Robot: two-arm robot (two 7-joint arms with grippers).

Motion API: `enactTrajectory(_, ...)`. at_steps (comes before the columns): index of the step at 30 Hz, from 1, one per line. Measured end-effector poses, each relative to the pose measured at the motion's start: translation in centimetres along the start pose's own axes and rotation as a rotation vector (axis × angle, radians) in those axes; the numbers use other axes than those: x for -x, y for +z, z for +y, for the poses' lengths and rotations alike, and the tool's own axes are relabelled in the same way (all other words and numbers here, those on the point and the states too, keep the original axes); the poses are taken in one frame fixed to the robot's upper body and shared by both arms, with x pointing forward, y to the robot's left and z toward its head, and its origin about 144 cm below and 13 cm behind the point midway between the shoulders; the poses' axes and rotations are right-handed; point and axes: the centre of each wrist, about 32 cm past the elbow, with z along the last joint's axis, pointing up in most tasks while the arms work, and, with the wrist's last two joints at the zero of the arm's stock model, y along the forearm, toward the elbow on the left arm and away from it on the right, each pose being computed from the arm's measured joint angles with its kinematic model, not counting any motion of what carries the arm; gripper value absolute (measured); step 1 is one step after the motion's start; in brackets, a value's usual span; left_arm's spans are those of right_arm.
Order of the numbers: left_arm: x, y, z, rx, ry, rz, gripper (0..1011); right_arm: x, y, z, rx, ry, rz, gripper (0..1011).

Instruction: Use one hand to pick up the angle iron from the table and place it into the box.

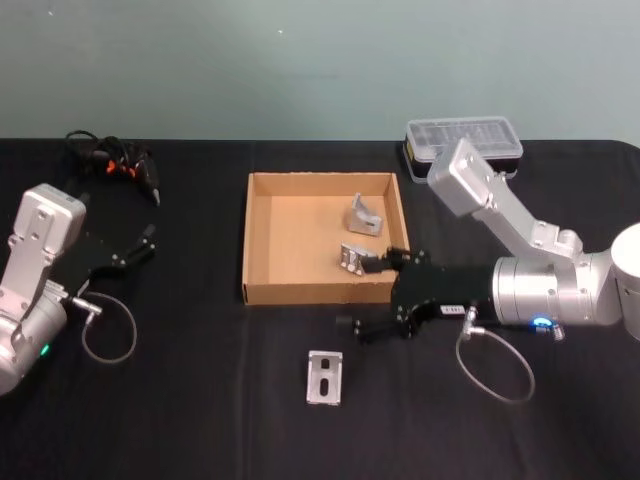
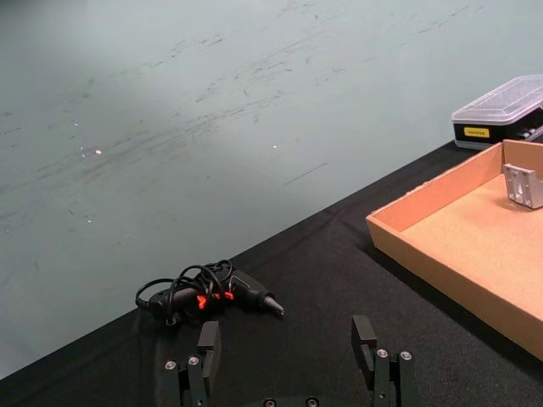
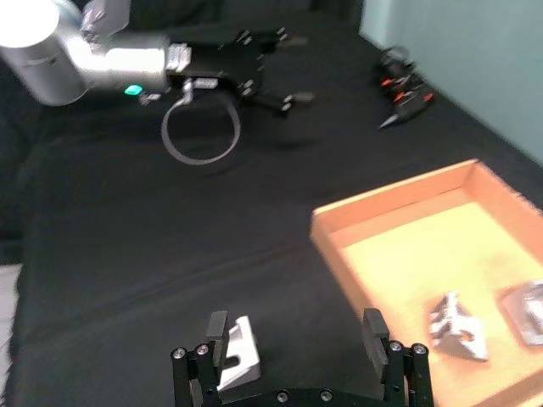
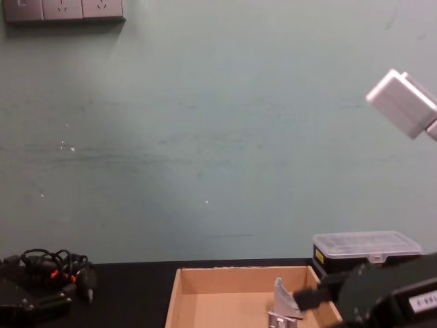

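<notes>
Angle iron (image 1: 324,377), silvery and slotted, lies on table (image 1: 200,400) near wide-open, empty right gripper (image 1: 358,292).

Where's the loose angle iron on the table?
In the head view, the angle iron lies on the black table just in front of the cardboard box, beside the open right gripper.

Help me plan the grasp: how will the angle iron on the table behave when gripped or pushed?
The angle iron looks like rigid bent metal, so it probably won't flex. Resting on a flat face on the table, it should slide rather than roll if pushed. Its smooth, pale faces might slip between the jaws.
</notes>
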Motion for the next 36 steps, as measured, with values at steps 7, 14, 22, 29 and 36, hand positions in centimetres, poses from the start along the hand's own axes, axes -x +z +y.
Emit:
enactTrajectory(7, 0.0, 0.0, 0.0, 0.0, 0.0, 0.0, 1011, 0.0, -0.9, 0.9, 0.056, 0.068, 0.014, 1004)
enactTrajectory(14, 0.0, 0.0, 0.0, 0.0, 0.0, 0.0, 1012, -0.2, -1.9, 2.0, 0.092, 0.103, 0.032, 1004)
enactTrajectory(22, 0.0, 0.0, 0.0, 0.0, 0.0, 0.0, 1011, -0.2, -2.4, 3.6, 0.105, 0.13, 0.033, 1004)
enactTrajectory(29, 0.0, 0.0, 0.0, 0.0, 0.0, 0.0, 1011, -0.2, -2.7, 4.6, 0.115, 0.146, 0.031, 1004)
enactTrajectory(36, 0.0, 0.0, 0.0, 0.0, 0.0, 0.0, 1011, -0.2, -2.7, 4.9, 0.122, 0.154, 0.028, 1004)
